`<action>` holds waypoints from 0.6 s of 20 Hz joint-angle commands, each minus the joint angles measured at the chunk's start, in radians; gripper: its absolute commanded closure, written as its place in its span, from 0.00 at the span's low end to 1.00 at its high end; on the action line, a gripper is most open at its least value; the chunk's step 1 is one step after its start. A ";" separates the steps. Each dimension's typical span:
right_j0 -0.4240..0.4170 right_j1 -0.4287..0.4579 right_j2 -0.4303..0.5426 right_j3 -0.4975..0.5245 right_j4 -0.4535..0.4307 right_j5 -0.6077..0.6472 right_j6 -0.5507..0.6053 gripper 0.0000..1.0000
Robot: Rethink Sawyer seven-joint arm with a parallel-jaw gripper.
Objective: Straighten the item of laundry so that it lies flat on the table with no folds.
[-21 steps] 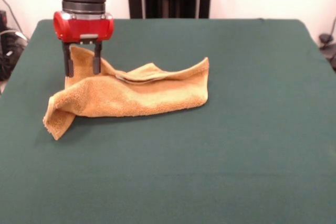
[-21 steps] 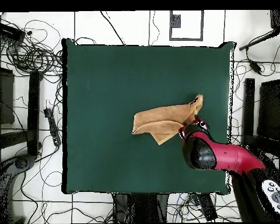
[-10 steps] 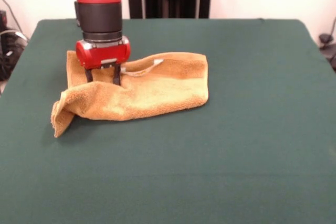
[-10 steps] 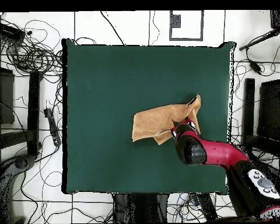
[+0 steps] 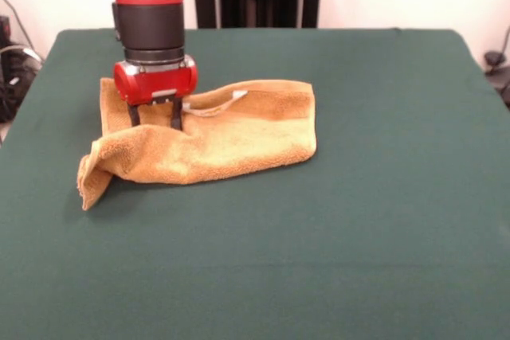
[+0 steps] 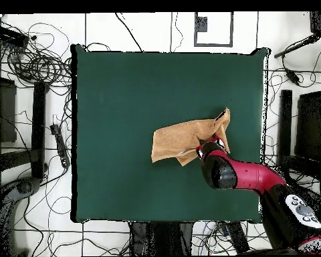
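Front view, L to R: towel (image 5: 215, 137) lies on the green table (image 5: 382, 220), left of centre and toward the far side. Not flat. Its left end is bunched, w/ a folded corner sticking out toward the near-left and lifted a bit off the cloth. Far-left corner stands up behind the gripper (image 5: 154, 121). Arm comes down from top left; red wrist sits just above the towel's left part. Two dark fingers (image 5: 176, 115) point straight down w/ tips on the fabric, a moderate gap betw. them, a hump of towel in that gap. Can't tell if they're pinching it or just resting on it. Small white tag (image 5: 236, 96) just right of the gripper, on the far fold. Right half of the towel smoother, right edge straight, doubled over along the far edge.

Overhead: towel (image 6: 183, 139) right of table centre, arm covering the middle of its edge nearest the base.
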 commanded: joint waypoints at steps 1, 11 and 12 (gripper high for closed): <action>0.023 0.194 0.099 -0.104 -0.011 -0.008 0.128 0.00; 0.120 0.147 0.040 -0.091 0.038 -0.017 0.190 0.00; 0.150 0.140 0.023 -0.091 0.054 -0.025 0.211 0.00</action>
